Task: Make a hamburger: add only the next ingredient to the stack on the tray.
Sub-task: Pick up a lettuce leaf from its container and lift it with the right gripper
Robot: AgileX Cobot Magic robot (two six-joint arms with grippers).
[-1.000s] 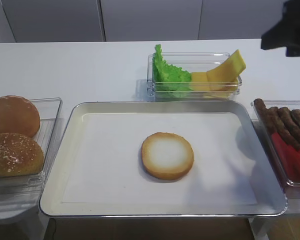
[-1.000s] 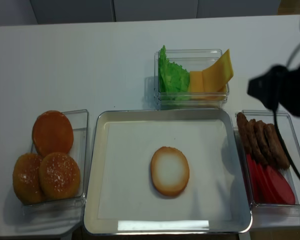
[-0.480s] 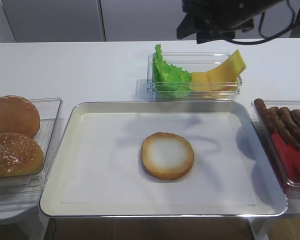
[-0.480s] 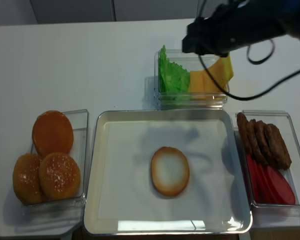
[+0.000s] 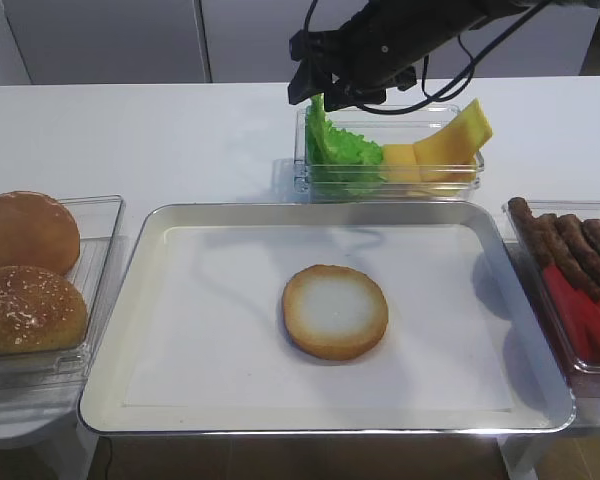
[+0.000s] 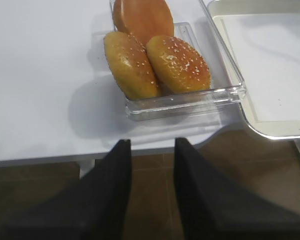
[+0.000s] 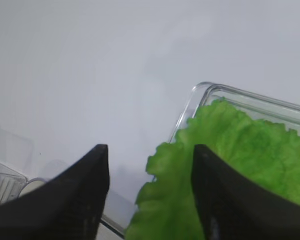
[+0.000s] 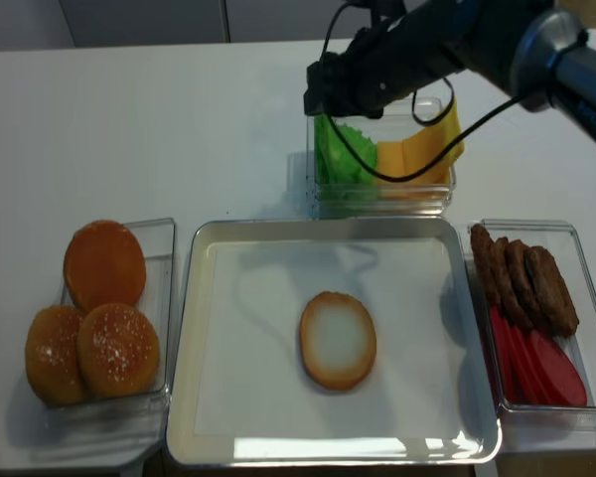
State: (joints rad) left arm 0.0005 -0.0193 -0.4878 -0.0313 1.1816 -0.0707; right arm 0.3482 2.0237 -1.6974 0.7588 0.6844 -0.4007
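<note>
The lettuce leaf [image 5: 335,150] [image 8: 343,154] stands on edge at the left end of a clear box behind the tray. My right gripper [image 5: 310,92] [image 8: 318,99] hovers just over that end, open. In the right wrist view the gripper [image 7: 150,150] has its black fingers [image 7: 75,190] spread, with the frilly lettuce edge [image 7: 250,150] showing between and under them, ungripped. The bun base [image 5: 335,312] [image 8: 338,340] lies alone, cut face up, mid-tray on the silver tray [image 5: 160,330] [image 8: 204,397]. My left gripper [image 6: 152,141] is open and holds nothing, off the table's front edge.
Yellow cheese slices [image 5: 450,140] share the lettuce box. A box of domed bun tops [image 5: 30,270] [image 6: 155,60] sits left of the tray. Another box with brown patties [image 5: 570,240] and red tomato slices [image 5: 580,320] sits to its right.
My right arm has swung from the far right edge leftward across the back, and its gripper now hangs over the lettuce end of the box. Nothing else moved.
</note>
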